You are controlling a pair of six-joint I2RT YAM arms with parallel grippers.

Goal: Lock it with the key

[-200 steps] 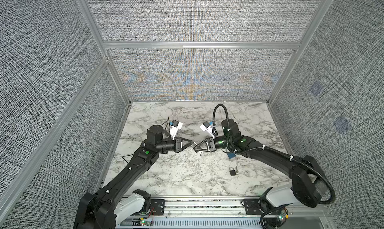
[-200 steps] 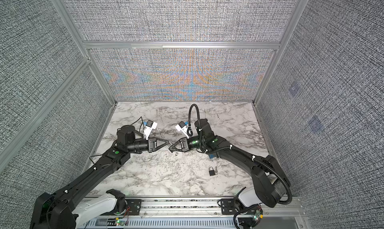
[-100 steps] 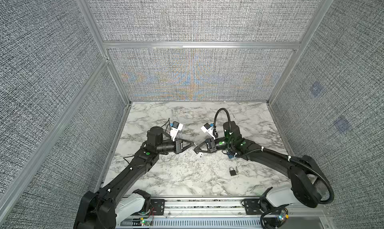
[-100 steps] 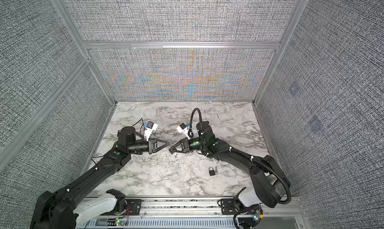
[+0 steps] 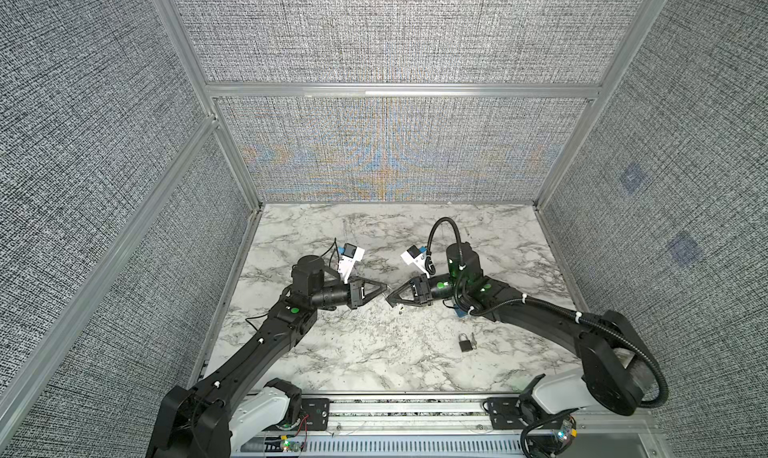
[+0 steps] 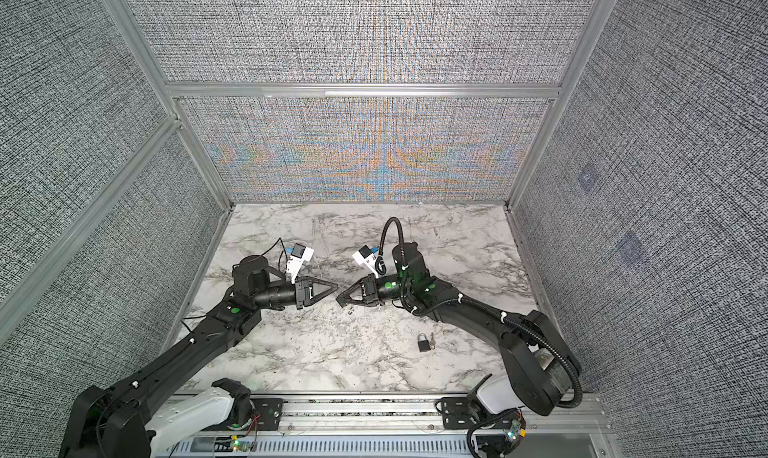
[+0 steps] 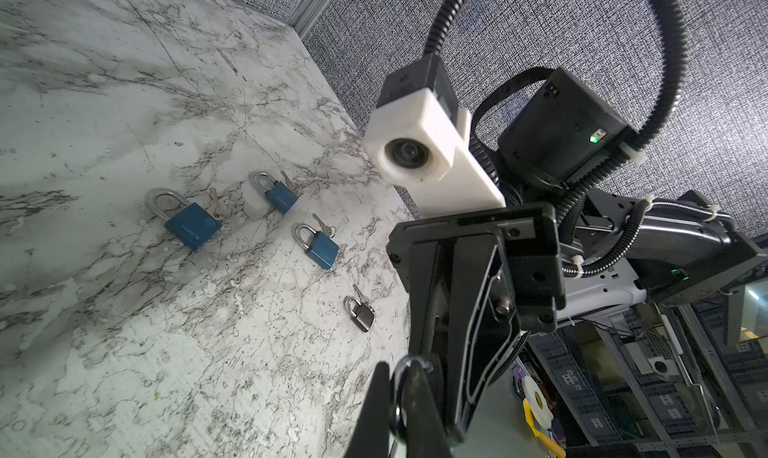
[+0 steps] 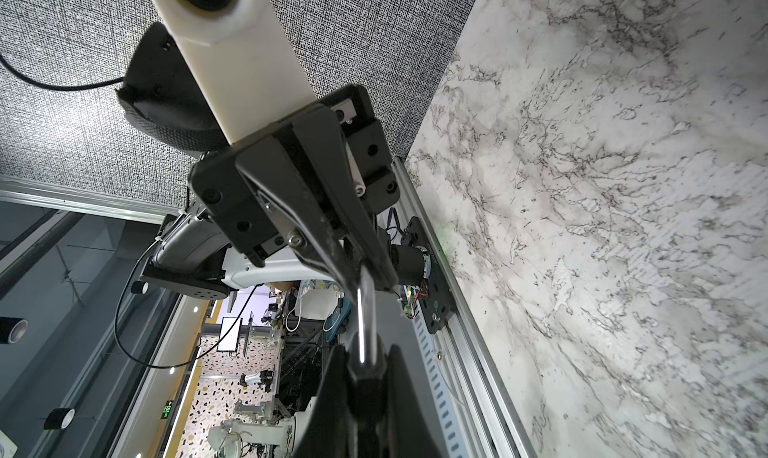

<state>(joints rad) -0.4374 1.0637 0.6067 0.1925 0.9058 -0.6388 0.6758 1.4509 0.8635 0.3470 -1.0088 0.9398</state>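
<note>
My two grippers meet tip to tip above the middle of the marble table. My right gripper is shut on the dark body of a small padlock. Its silver shackle reaches across to my left gripper, which is shut on it. A small metal piece, perhaps the key, hangs under the right gripper's tip.
A dark padlock with a key beside it lies at the front right. Three blue padlocks with keys lie beyond it, mostly hidden under my right arm in both top views.
The right arm has shifted very slightly. Both grippers stay tip to tip on the padlock.
</note>
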